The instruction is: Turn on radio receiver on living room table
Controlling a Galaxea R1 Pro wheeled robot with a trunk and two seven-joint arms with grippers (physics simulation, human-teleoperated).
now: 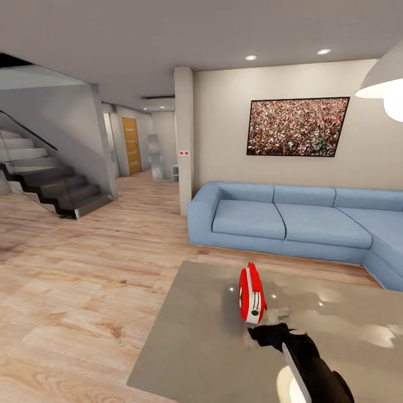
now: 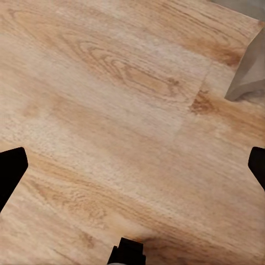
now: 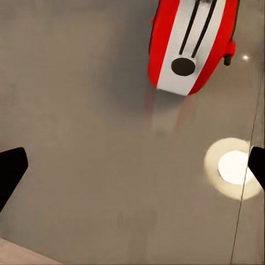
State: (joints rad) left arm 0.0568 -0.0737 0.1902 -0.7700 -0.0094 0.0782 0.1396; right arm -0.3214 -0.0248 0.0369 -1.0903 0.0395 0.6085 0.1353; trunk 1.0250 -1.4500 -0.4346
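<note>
Approach step: small red white-banded radio receiver (image 1: 252,294) stood upright mid-top of glossy grey-taupe table (image 1: 184,347), toward sofa-side edge. Your right gripper (image 3: 132,165) hovered near, fingers spread, empty. Next: press round dial.

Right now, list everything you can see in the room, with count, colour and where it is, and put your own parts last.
radio receiver: one, bright red with white band, standing on the table, just beyond the right claw
table: one, glossy grey-taupe, in front of the sofa
sectional sofa: one, blue, against the far wall
framed crowd photo: one, multicoloured in a dark frame, on the wall above the sofa
staircase: one, dark grey steps, far left
door: one, orange-brown, down the hallway
pendant lamp: one, white, upper right
floor: light wood planks
right claw: black, open, over the table near the radio
left claw: black fingertips, open, above the wood floor
</note>
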